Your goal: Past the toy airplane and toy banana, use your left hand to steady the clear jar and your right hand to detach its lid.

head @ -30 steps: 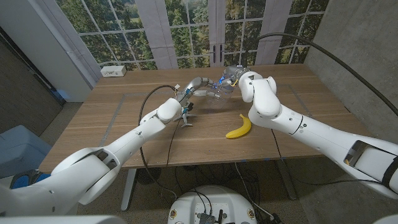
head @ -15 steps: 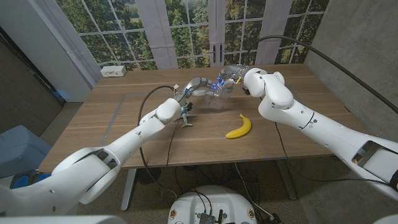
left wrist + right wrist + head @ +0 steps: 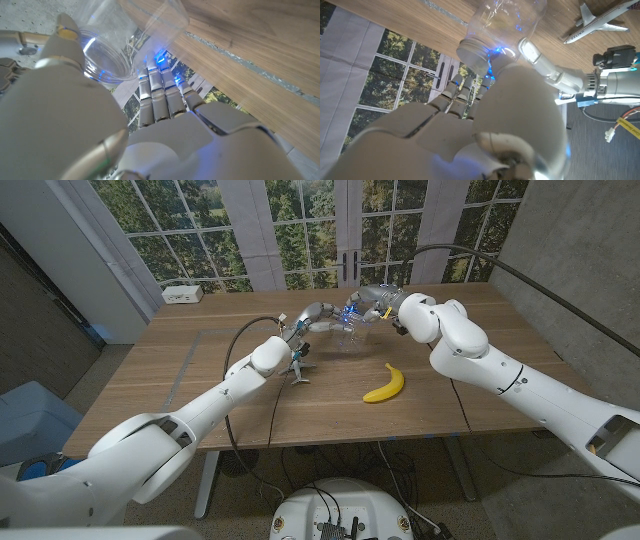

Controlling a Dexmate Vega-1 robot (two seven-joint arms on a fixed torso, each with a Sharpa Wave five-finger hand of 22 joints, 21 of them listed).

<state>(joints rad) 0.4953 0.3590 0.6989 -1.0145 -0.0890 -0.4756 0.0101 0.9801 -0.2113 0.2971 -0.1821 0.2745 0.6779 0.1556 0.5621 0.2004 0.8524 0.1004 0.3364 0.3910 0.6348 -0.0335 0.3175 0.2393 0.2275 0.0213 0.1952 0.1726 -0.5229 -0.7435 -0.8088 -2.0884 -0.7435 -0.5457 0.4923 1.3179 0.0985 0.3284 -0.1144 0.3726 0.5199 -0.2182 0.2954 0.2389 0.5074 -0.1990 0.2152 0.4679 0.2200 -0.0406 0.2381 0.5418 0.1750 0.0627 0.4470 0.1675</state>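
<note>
A small white toy airplane (image 3: 299,370) stands on the wooden table (image 3: 180,380) just beside the left arm. Past it, toward the table's far edge, the left hand (image 3: 322,316) wraps the side of the clear jar (image 3: 347,338), a see-through plastic container standing upright with a pale lid (image 3: 476,55). The right hand (image 3: 372,300) grips that lid from the side. Nearer, a yellow toy banana (image 3: 385,385) lies on the wood.

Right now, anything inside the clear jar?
The clear jar looks empty: wood grain of the table shows through its wall, and the left wrist view shows nothing in it. The part around its lid is covered by the right hand, so that part stays unconfirmed.
</note>
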